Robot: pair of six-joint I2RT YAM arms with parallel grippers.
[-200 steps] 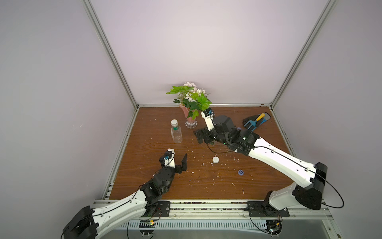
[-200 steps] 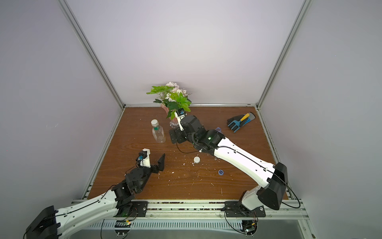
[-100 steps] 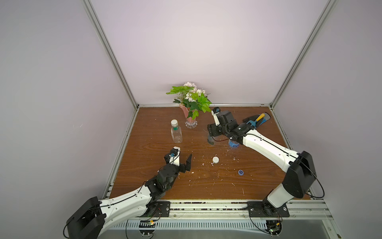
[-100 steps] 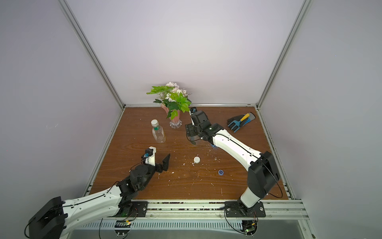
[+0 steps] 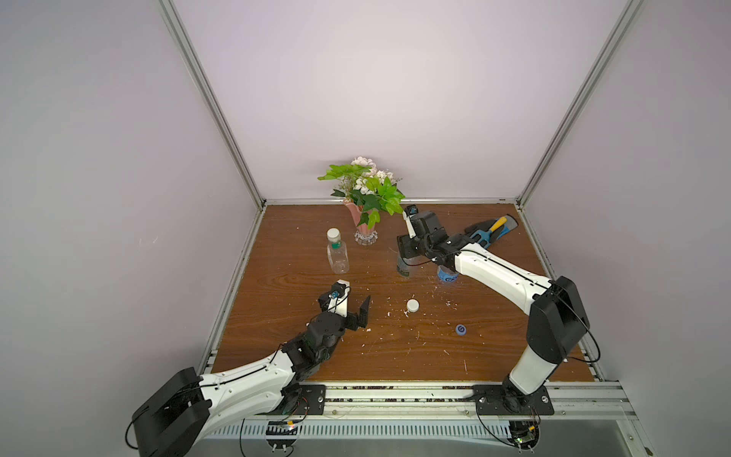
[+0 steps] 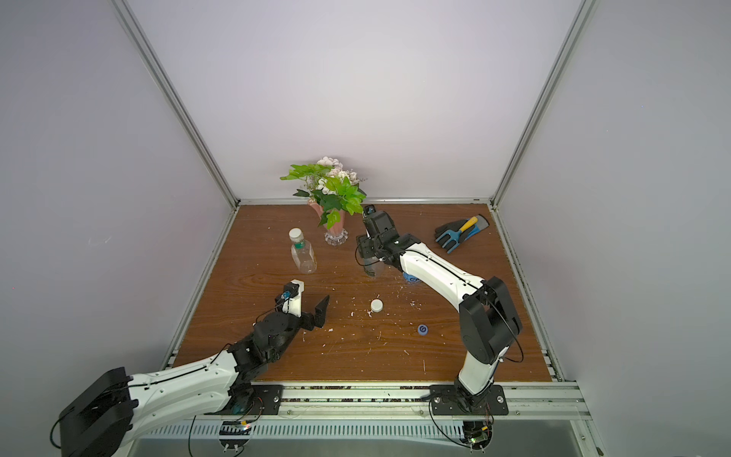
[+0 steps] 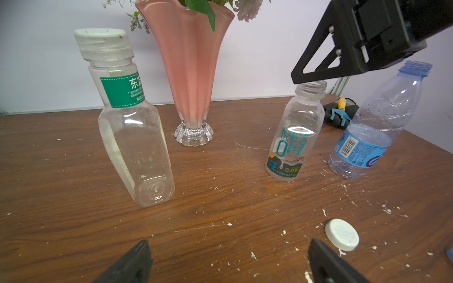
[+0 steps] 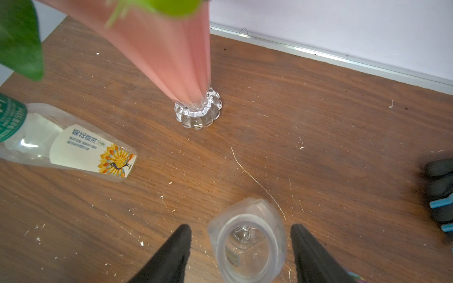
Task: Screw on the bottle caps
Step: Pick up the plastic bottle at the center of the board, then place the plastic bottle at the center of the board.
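Note:
The squarish bottle (image 5: 337,253) with a green neck ring stands at the back left, a white cap (image 5: 333,234) on its neck. My right gripper (image 8: 240,226) is open, its jaws on either side of the open neck of the dark-labelled bottle (image 8: 247,242), with a gap on both sides. The uncapped blue-labelled bottle (image 7: 367,137) stands just beyond it, partly under my right arm in both top views. A loose white cap (image 5: 412,304) and the blue cap (image 5: 461,329) lie mid-table. My left gripper (image 7: 228,245) is open and empty, low over the table, with the white cap (image 7: 342,234) beside one finger.
A pink flower vase (image 5: 364,225) stands at the back, close to my right gripper (image 5: 405,253), its leaves just beside the wrist. A dark glove with a blue and yellow hand tool (image 5: 488,231) lies at the back right. White crumbs are scattered over the wooden table (image 5: 300,356).
My right arm has folded up at the elbow and its gripper has shifted slightly right, settling over the dark-labelled bottle. My left gripper has edged right and stays open.

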